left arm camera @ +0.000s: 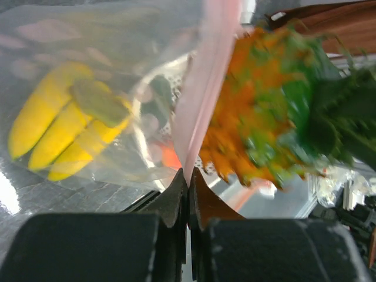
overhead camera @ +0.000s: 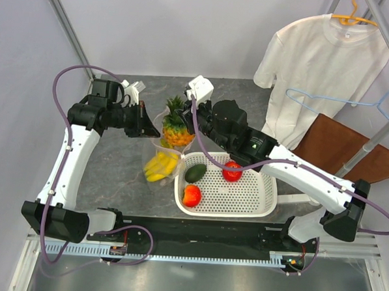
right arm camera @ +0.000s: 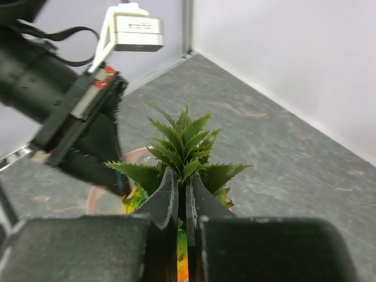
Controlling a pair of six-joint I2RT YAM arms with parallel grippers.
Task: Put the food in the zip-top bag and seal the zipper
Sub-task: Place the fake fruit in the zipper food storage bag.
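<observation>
Left gripper (left arm camera: 188,176): clenched on the zipper (left arm camera: 207,82), pink strip pinched between its fingertips
Bag (overhead camera: 160,151): clear, spreading to the right of the left fingertips and nearer the bases, held up by its mouth edge
Bananas (left arm camera: 59,132): inside the bag, right of the left gripper and nearer the bases, seen through the plastic
Pineapple (overhead camera: 176,130): upright, just right of the left fingertips and close beside the zipper; cannot tell whether its base is already inside the mouth
Right gripper (right arm camera: 182,176): closed on the pineapple's green crown, leaves sticking out past its fingertips, fruit right below them
Basket (overhead camera: 260,200): white, perforated, on the table under the right arm, nearer the bases than the right gripper
Avocado (overhead camera: 195,173): in the basket, at the corner closest to the bag
Red-orange fruit (overhead camera: 192,195): in the basket, just nearer than the avocado
Apple (overhead camera: 231,171): in the basket, right of the avocado, under the right arm
</observation>
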